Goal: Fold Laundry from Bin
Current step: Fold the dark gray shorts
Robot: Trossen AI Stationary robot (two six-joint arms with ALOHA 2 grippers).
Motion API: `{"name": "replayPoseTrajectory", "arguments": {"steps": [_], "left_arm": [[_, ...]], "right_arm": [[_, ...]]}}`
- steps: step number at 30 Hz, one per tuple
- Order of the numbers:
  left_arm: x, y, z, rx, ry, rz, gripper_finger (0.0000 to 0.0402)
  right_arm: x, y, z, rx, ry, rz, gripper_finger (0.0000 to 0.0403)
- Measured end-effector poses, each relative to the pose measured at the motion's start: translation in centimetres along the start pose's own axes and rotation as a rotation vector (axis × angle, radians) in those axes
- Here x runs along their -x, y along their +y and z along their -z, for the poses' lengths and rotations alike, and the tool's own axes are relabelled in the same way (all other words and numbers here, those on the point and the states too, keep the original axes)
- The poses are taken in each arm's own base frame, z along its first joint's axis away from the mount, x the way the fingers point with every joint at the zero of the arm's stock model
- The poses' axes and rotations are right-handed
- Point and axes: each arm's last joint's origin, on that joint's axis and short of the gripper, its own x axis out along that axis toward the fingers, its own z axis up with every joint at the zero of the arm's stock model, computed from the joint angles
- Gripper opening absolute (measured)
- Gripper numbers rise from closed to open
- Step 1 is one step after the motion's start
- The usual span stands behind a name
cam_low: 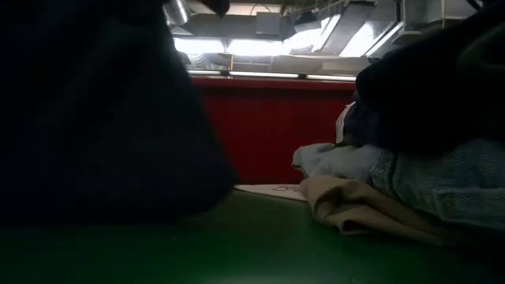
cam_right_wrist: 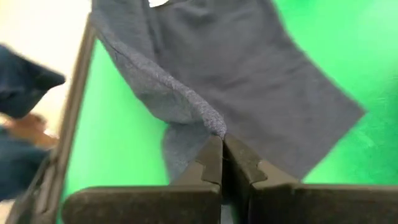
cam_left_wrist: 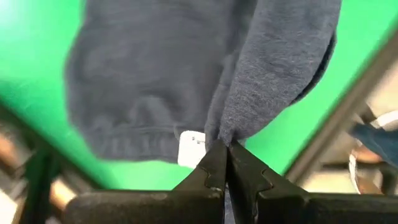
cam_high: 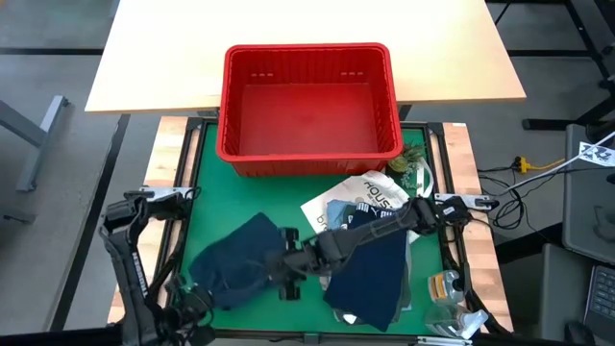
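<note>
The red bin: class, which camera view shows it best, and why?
The high view: the red bin shows whole from above, with nothing visible inside. The low view shows only part of one red wall behind garments. Neither wrist view shows it.

We see a pale wooden tabletop (cam_high: 307,38) beyond the green mat (cam_high: 211,183), grey floor (cam_high: 48,86) on either side (cables trail at the right), and bright ceiling lights (cam_low: 260,43) in the low view.

Empty red bin (cam_high: 309,101) at the mat's far edge; laundry (cam_high: 370,252) (navy, denim, beige) heaped nearer
</note>
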Motion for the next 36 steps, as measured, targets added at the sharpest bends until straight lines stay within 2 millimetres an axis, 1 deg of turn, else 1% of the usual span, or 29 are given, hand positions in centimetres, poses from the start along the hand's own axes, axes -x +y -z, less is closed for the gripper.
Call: {"name": "replayPoseTrajectory", "arguments": {"steps": [7,11,14,19,25,29,36], "left_arm": [[0.4,1.7,0.5,0.156,-0.038,-0.142,0.0],[-0.6,2.1,0.8,0.215,-0.011,-0.191,0.0],[-1.3,2.4,0.9,0.283,0.009,-0.244,0.0],[-1.7,2.5,0.6,0.336,-0.002,-0.264,0.0],[-2.1,2.3,-1.0,0.349,0.01,-0.272,0.0],[-1.1,2.8,-2.1,0.351,0.007,-0.228,0.0],[1.3,4.4,-4.0,0.31,0.015,-0.125,0.0]], "right_arm": [[-0.6,-4.3,-1.3,-0.072,-0.037,0.05,0.0002],[-0.8,-6.5,-1.7,-0.107,-0.038,0.076,0.0002],[-0.9,-7.8,-1.8,-0.136,-0.039,0.085,0.0002],[-1.0,-8.8,-1.9,-0.153,-0.036,0.078,0.0002],[-1.0,-9.1,-1.9,-0.152,-0.031,0.084,0.0002],[-1.0,-9.2,-1.9,-0.15,-0.026,0.085,0.0003],[-1.0,-9.4,-1.9,-0.15,-0.027,0.087,0.0003]]}}
